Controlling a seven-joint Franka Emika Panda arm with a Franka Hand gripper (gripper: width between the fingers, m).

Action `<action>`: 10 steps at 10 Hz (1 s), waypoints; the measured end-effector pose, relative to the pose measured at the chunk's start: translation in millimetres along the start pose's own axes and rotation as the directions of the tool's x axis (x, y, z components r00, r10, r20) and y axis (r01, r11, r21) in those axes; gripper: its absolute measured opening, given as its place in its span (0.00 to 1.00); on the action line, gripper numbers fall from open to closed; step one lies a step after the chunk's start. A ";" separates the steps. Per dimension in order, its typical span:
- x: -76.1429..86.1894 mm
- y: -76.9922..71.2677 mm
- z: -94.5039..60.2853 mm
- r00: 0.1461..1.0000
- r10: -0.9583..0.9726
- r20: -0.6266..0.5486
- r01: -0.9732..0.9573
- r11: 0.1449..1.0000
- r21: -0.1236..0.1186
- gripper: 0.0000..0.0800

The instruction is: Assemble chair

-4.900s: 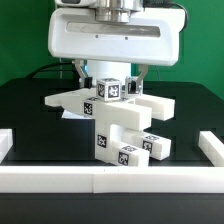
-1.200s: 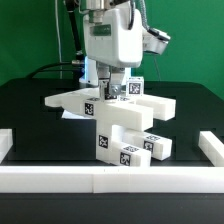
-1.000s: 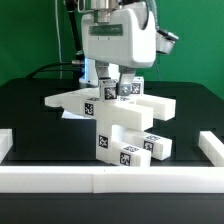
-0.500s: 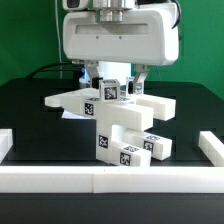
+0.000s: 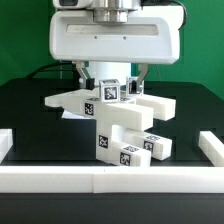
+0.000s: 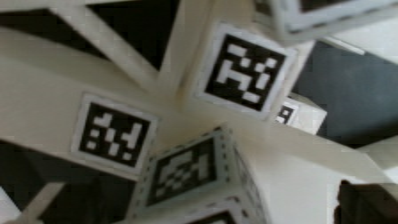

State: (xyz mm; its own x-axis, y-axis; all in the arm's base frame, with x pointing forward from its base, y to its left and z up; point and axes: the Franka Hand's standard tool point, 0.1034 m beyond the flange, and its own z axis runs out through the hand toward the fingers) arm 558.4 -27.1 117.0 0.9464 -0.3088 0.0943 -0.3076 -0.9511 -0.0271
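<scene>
Even, bright overhead lighting in the exterior view; the white chair (image 5: 115, 120) is nearly overexposed against the black table (image 5: 30, 110), with soft shadows under its projecting blocks. Resolution is low and edges are slightly soft. The wrist view is close, blurred and dimmer, with grey shading across the tags (image 6: 244, 68).

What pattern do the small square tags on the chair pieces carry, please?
Black-and-white square marker patterns on the white chair; the wrist view shows them best.
</scene>
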 end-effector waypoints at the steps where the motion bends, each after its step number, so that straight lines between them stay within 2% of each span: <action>1: 0.4 1.5 0.0 0.997 -0.083 0.000 0.083 0.997 -0.001 0.81; 4: 1.8 6.9 -0.1 0.965 -0.261 0.002 0.261 0.965 -0.009 0.81; 6: 1.9 7.5 0.0 0.962 -0.274 0.003 0.274 0.962 -0.009 0.80; 7: 1.9 7.6 0.0 0.964 -0.266 0.002 0.266 0.964 -0.009 0.57; 8: 1.9 7.6 0.0 0.970 -0.242 0.002 0.242 0.970 -0.009 0.40; 10: 1.9 7.6 0.0 0.975 -0.223 0.002 0.223 0.975 -0.009 0.36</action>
State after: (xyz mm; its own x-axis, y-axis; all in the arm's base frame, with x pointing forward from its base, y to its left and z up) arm 557.9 -35.0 117.0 0.9914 -0.0889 0.0961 -0.0896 -0.9960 0.0033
